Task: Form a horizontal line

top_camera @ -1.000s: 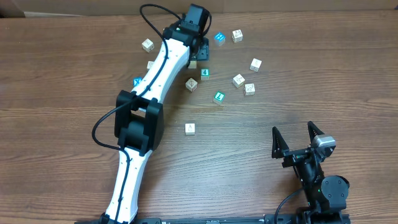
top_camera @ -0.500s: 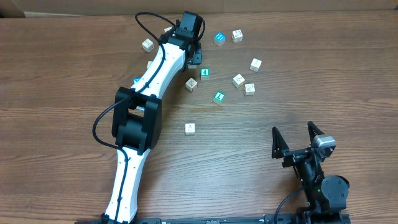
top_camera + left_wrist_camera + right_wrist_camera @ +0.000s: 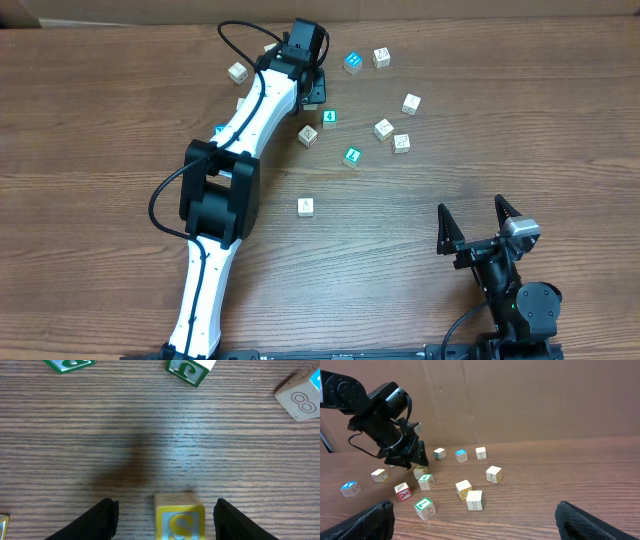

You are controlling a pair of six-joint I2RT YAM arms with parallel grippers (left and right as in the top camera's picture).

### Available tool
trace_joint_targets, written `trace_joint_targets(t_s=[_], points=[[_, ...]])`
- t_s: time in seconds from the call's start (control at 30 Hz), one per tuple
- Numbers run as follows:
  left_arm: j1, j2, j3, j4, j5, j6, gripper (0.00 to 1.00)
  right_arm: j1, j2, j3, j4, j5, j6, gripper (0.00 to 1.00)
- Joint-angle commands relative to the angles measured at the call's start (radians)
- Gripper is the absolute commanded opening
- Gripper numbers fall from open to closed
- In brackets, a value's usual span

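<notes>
Fig.: yellow cube (image 3: 179,517) sits btwn the 2 fingers of left gripper (image 3: 166,506), jaws parted, prob. no contact; right gripper (image 3: 470,206), also splayed, far from cube.

Your left tool (image 3: 166,510) astride the yellow cube (image 3: 179,519) on the tabletop (image 3: 150,435), a clear gap on each side.

Bright, even light from above; only soft shadows hug the left arm (image 3: 225,190). Down at the left wrist, pale glare on the table (image 3: 200,440), a dark smudged shadow beside it, yellow cube (image 3: 179,517) blurry.
</notes>
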Motion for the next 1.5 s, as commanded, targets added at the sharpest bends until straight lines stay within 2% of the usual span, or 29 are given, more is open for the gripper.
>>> trace_joint_targets(t_s=[0.0,0.17,0.37,0.47,0.5,0.73,0.93,1.0,1.07,1.2,1.47], points=[[-0.008,0.005,-0.009,0.007,0.035,0.019,0.59,0.005,-0.010,-0.010,0.005,0.005,0.002,1.00],[-0.008,0.005,-0.009,0.025,0.038,0.058,0.63,0.005,-0.010,-0.010,0.005,0.005,0.002,1.00],[-0.011,0.005,-0.041,0.027,0.039,0.060,0.60,0.005,-0.010,-0.010,0.005,0.005,0.002,1.00],[-0.011,0.005,-0.065,0.046,0.039,0.060,0.54,0.005,-0.010,-0.010,0.005,0.005,0.002,1.00],[-0.011,0.005,-0.070,0.055,0.039,0.060,0.46,0.005,-0.010,-0.010,0.005,0.005,0.002,1.00],[-0.013,0.005,-0.070,0.061,0.039,0.060,0.35,0.005,-0.010,-0.010,0.005,0.005,0.002,1.00],[-0.013,0.005,-0.069,0.077,0.039,0.060,0.36,0.005,-0.010,-0.010,0.005,0.005,0.002,1.00],[-0.012,0.005,-0.069,0.089,0.039,0.060,0.41,0.005,-0.010,-0.010,0.005,0.005,0.002,1.00],[-0.012,0.005,-0.069,0.095,0.039,0.060,0.41,0.005,-0.010,-0.010,0.005,0.005,0.002,1.00],[-0.012,0.005,-0.069,0.103,0.039,0.060,0.35,0.005,-0.010,-0.010,0.005,0.005,0.002,1.00],[-0.012,-0.019,-0.069,0.086,0.038,0.061,0.29,0.005,-0.010,-0.010,0.005,0.005,0.002,1.00]])
